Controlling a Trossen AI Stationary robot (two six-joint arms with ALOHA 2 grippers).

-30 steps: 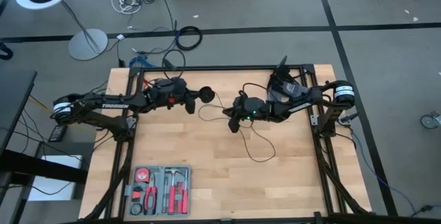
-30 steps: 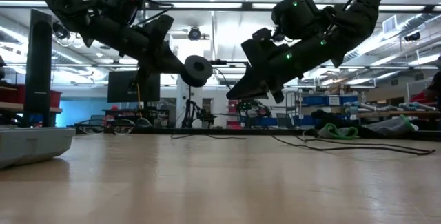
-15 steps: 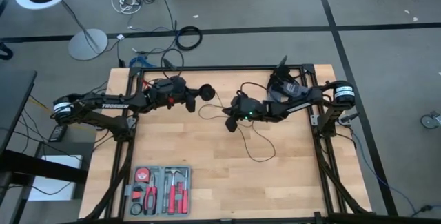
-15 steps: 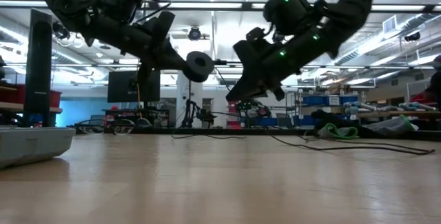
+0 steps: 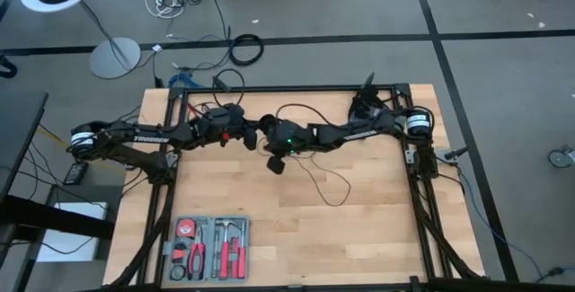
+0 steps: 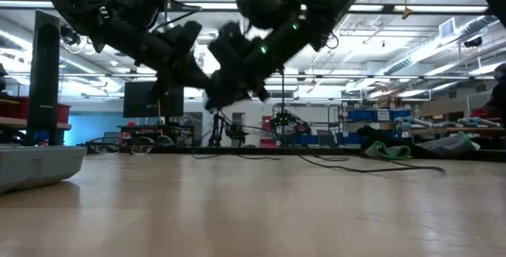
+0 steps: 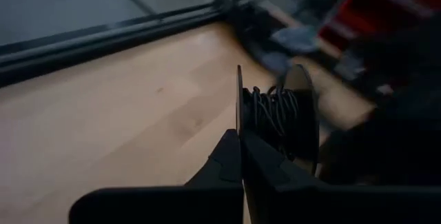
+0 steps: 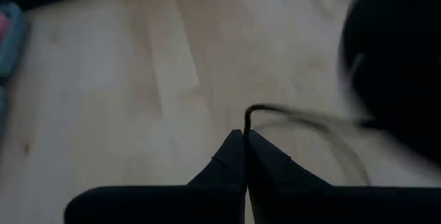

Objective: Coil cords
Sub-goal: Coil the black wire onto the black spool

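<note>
— Where do your two grippers stand?

— Your left gripper (image 7: 241, 145) is pinched on the rim of the black puck (image 7: 279, 117), with turns of the thin black cord (image 7: 274, 108) wound round its middle just past the fingertips. Your right gripper (image 8: 245, 140) is clamped on the same cord (image 8: 289, 114), which leaves its tips and bends off to one side.

— And over the table (image 5: 377, 229)?

— Both grippers hang close together above the wood, your left gripper (image 5: 254, 133) nearly touching your right one (image 5: 274, 159). Slack cord (image 5: 323, 184) trails in loose loops on the boards beyond your right gripper.
</note>
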